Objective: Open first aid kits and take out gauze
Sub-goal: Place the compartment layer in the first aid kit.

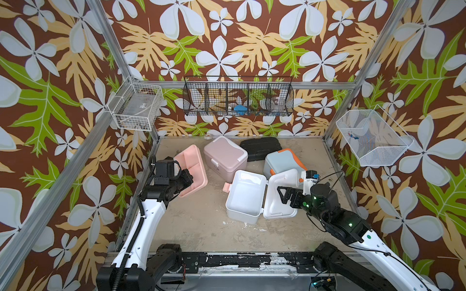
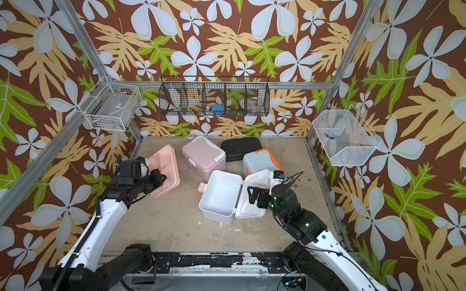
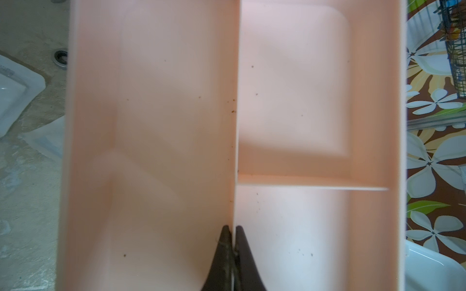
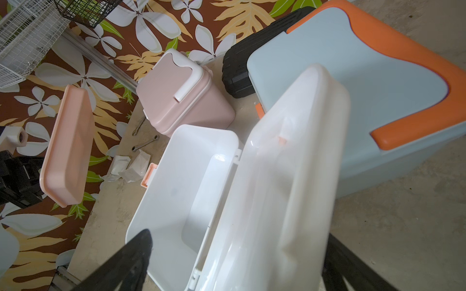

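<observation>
Got the white rounded plastic first aid kit [image 1: 239, 215] open and bare on the worktop [image 1: 196, 234]; pink-and-white kit [image 1: 224, 153] and blue-and-orange kit [image 1: 278, 161] behind, shut. Holding the peach divided plastic tray [image 1: 195, 176] aloft with left fingers [image 3: 223, 259] clenched on its divider. Hovering right fingers [image 4: 131, 259] released over the white lid [image 1: 274, 214]. Spotting gauze packets [image 4: 140, 161] out beneath the tray. Next, probably: carry tray back to the open white kit.

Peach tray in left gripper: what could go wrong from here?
The left gripper pinches only the thin divider of the peach tray, tilted off the table; it may pivot or slip.
Gauze packets lie on the table nearby; a dropped tray could cover them.
The right gripper, jaws open, straddles the white lid; a sweep could shove the white kit.
</observation>
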You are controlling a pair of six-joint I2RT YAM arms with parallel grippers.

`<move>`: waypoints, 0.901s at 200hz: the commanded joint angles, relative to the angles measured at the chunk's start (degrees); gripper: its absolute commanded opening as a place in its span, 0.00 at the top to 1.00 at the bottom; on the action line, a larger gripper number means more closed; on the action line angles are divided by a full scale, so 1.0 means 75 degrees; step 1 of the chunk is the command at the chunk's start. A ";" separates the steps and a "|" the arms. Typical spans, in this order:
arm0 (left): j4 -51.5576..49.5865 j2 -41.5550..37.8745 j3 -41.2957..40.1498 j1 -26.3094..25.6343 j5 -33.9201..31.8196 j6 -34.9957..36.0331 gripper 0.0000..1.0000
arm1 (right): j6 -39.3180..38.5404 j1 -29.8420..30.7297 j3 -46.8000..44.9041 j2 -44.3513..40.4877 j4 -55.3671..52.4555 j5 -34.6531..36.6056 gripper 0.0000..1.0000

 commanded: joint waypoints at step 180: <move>0.0233 0.0112 0.0813 -0.2825 -0.1016 -0.0505 1.00 | -0.0595 0.0008 0.0202 0.0325 0.0027 -0.0573 0.00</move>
